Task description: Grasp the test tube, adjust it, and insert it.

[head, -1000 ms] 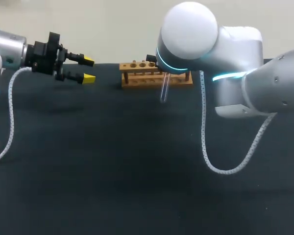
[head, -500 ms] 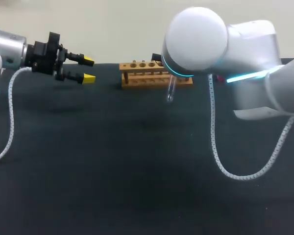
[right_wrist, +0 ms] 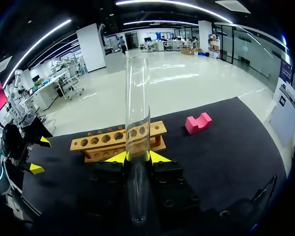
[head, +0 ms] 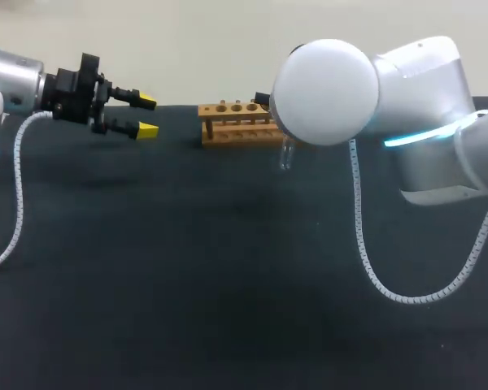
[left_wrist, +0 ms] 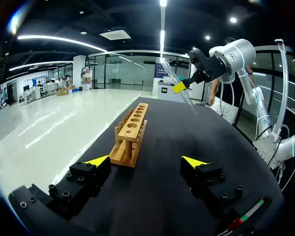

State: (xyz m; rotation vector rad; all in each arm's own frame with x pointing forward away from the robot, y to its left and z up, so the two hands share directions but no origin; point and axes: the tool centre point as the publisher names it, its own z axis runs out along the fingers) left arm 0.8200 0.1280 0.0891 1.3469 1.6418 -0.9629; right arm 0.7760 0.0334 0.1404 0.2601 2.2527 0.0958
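Two arms, so: right end effector (right_wrist: 137, 157) grips the test tube (right_wrist: 137, 108) midway, leaving its lower end free for the rack (right_wrist: 118, 140) at its 10 o'clock. Left end effector (head: 145, 115) sits open at the bench's (head: 187, 284) 9 o'clock, out of the way.

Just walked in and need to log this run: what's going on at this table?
The right arm has a clear test tube clamped in its jaws, held in the air close to the wooden rack at the far side of the table. The tube is not yet in any hole. The left arm hangs to the rack's other side, jaws open and empty. A pink block lies near the rack.
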